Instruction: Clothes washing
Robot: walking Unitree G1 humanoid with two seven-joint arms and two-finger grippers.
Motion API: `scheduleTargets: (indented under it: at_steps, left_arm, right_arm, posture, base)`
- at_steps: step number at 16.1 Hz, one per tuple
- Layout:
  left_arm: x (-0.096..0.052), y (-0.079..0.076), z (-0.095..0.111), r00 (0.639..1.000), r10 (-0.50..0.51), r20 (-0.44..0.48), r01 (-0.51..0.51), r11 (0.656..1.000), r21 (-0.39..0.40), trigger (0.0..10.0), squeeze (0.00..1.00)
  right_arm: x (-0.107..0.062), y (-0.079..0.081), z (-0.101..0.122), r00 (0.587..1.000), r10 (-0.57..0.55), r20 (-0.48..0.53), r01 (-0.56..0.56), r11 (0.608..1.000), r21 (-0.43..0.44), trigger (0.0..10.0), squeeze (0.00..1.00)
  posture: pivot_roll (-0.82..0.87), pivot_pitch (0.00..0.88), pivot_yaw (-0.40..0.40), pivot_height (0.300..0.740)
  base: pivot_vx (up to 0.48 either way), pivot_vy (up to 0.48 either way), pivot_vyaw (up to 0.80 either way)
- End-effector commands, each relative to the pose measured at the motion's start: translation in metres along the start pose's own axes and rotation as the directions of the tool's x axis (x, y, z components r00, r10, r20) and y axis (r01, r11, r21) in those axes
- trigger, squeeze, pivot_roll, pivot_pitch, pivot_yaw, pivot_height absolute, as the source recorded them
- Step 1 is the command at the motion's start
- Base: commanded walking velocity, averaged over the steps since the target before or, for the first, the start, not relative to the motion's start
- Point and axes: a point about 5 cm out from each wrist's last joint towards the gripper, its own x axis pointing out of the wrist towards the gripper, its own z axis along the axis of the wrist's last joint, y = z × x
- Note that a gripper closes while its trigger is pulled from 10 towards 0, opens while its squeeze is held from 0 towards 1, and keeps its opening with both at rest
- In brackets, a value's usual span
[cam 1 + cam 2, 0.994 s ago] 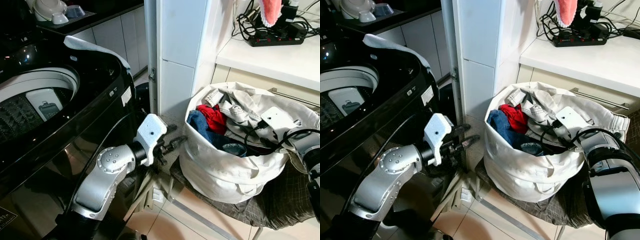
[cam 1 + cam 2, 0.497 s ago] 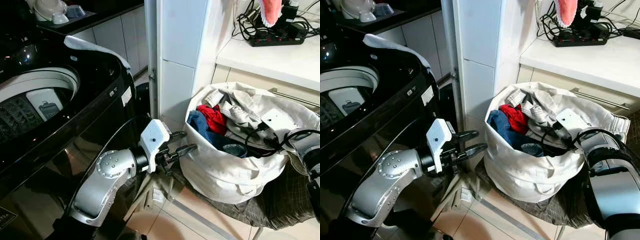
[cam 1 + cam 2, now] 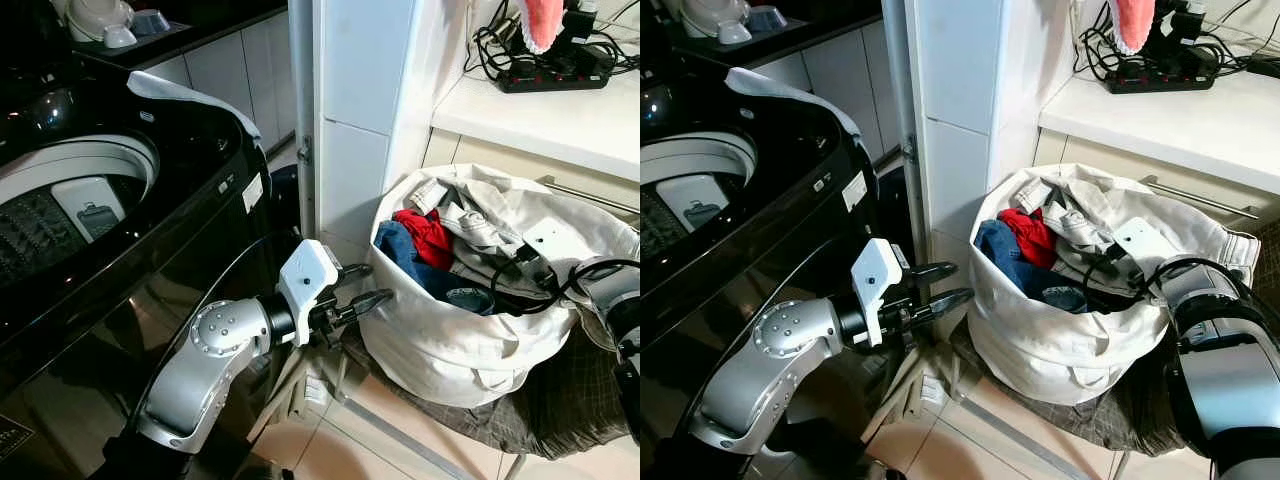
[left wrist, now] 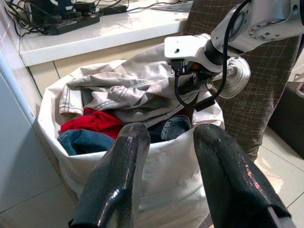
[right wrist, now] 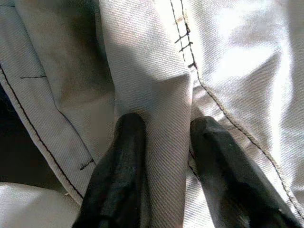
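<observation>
Two pincers: right pincer [image 5: 159, 142] open around fold of beige twill garment [image 4: 137, 90] inside white fabric laundry bag [image 3: 450, 345]; left pincer [image 3: 362, 285] spread, just beside bag.

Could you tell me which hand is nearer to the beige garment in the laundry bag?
Right: the right hand is open around a fold of the beige garment; the left hand hovers outside the bag.
</observation>
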Motion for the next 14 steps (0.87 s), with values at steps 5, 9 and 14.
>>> scheduleTargets:
  at_steps: [5,9,14]
  left_arm:
    - [0.002,-0.001,0.001,1.000,-0.011,-0.005,0.011,1.000,0.015,10.0,0.00]
    - [0.004,0.001,-0.001,1.000,-0.004,-0.008,0.005,0.999,0.037,10.0,0.00]
    - [0.007,0.011,0.001,0.996,0.087,0.015,-0.088,0.992,0.088,10.0,0.00]
  right_arm:
    - [0.001,0.001,-0.004,1.000,0.006,-0.024,-0.006,1.000,0.007,0.0,0.00]
    - [-0.001,-0.003,-0.001,1.000,0.012,-0.003,-0.012,0.999,0.035,0.0,0.00]
    - [-0.006,-0.014,0.006,0.999,-0.006,0.053,0.002,0.996,0.086,0.0,0.00]
  posture:
    - [0.04,0.000,0.044,0.740]
    - [0.03,0.000,0.051,0.740]
    - [0.01,0.000,0.058,0.740]
  base:
    - [0.000,0.000,0.00]
    - [0.000,0.000,0.00]
    - [0.000,0.000,0.00]
